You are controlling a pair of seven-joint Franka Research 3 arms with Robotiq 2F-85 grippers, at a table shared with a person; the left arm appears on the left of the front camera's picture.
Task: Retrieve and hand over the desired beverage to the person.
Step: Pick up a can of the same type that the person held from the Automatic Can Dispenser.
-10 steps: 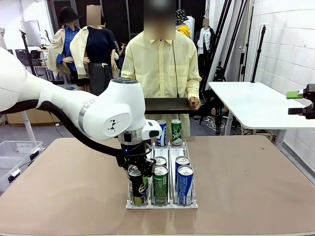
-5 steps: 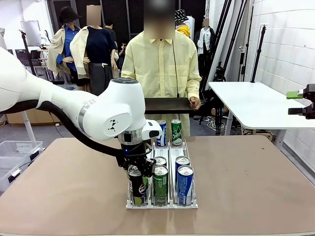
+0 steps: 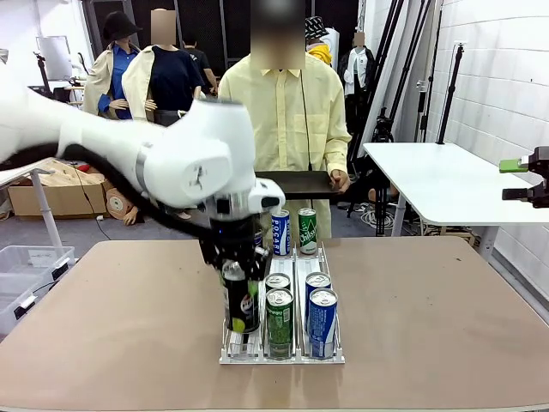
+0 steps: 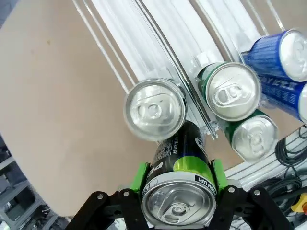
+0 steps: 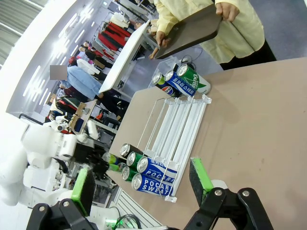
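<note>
We see the left gripper clamped on a black aluminium drink can with a lime-green patch on its label, the green pads pressed to opposite sides of its wall. The can hangs over the front end of the left lane of the clear plastic 3-lane rack on the brown table. Its base looks raised off the rails, and it is close beside a green can in the middle lane. It is upright: long axis vertical, pull-tab end up toward the wrist, as the left wrist view shows. The right gripper is spread wide with nothing between its pads, well apart from the rack.

We judge the can stiff along its length but thin-walled, so a hard squeeze would dent it. It is smooth, perhaps slippery, and fairly heavy if full. A hold on the cylindrical wall suits it. The person stands at the far side holding a dark flat tray.
</note>
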